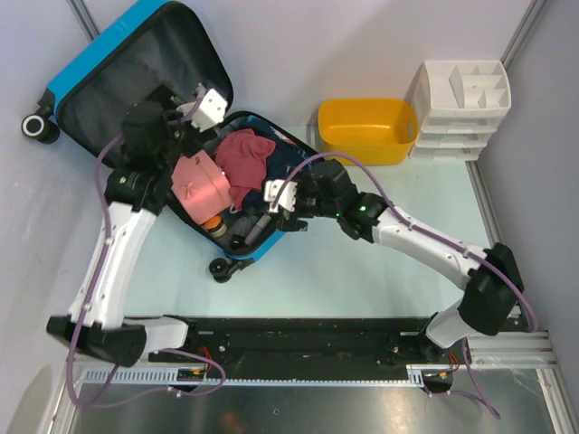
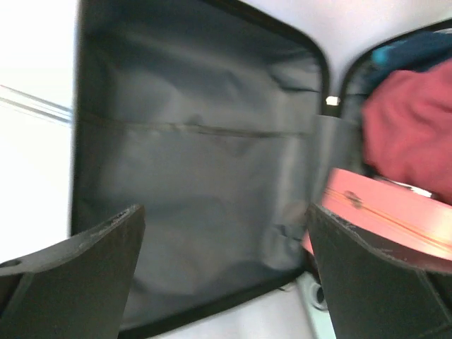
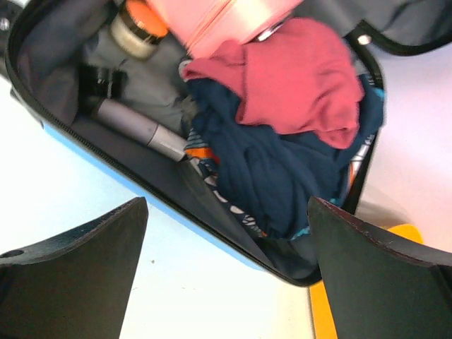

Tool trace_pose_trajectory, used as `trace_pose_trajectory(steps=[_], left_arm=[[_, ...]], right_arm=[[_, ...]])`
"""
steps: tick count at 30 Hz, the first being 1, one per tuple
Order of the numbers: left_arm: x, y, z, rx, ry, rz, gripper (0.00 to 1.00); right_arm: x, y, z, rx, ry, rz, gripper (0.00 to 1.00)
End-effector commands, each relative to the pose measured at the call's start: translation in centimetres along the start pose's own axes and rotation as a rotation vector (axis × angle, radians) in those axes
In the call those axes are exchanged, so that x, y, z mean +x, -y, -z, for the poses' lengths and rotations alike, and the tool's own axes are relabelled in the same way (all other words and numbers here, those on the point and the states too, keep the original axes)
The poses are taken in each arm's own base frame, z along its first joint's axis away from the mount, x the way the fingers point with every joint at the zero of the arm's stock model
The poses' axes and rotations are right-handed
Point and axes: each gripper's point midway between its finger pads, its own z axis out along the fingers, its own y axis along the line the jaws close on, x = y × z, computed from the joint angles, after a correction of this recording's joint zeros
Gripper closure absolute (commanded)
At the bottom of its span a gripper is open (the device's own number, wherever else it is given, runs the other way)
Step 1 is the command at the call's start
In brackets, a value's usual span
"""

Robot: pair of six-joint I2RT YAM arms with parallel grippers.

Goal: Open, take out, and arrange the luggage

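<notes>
Black base rail (image 1: 308, 333) edges pale table (image 1: 362, 276) (grey walls (image 1: 362, 45)), luggage (image 1: 109, 81) open

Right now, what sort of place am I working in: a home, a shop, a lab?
Probably a lab robot cell, not a home: plain pale walls with metal frame posts, a black mounting rail, and staged props: the open luggage, a yellow tub, a white drawer organizer.

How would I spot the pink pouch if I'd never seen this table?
Find the big blue suitcase lying open at the table's far left. In its packed half, the pink pouch lies on top, next to a crumpled red cloth. It is the only boxy, smooth, pink thing there.
</notes>
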Motion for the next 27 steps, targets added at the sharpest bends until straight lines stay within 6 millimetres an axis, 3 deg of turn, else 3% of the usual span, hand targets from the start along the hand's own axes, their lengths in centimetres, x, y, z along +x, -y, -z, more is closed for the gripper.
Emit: trace_pose_trajectory(steps=[1,5,8,13,16,20,27], left_arm=[[-0.2,6.9,5.2,0.301,0.041,0.335,0.00],[0.9,10.4,7.4,0.397,0.006,0.511,0.01],[1.9,12.1,7.5,0.428,-0.057,0.670,0.01],[0.1,14.8,7.7,0.608,0.000,0.728,0.00],[0.0,16.3,6.2,0.677,-0.014,0.699,0.02],[-1.0,16.0,3.6,0.688,-0.025,0.718,0.05],[-2.7,16.2,1.9,0.730,-0.005,0.711,0.08]], right_arm=[[-3.5,3.7,4.4,0.145,0.102,-0.172,0.00],[-2.1,3.5,6.0,0.116,0.084,-0.323,0.00],[-1.6,2.9,6.1,0.079,0.085,-0.435,0.00],[0.5,3.6,5.1,0.081,0.069,-0.629,0.00],[2.1,5.1,4.8,0.095,0.061,-0.754,0.00],[5.3,7.4,5.0,0.128,0.045,-0.915,0.00],[8.6,11.2,8.7,0.280,0.000,-0.953,0.00]])
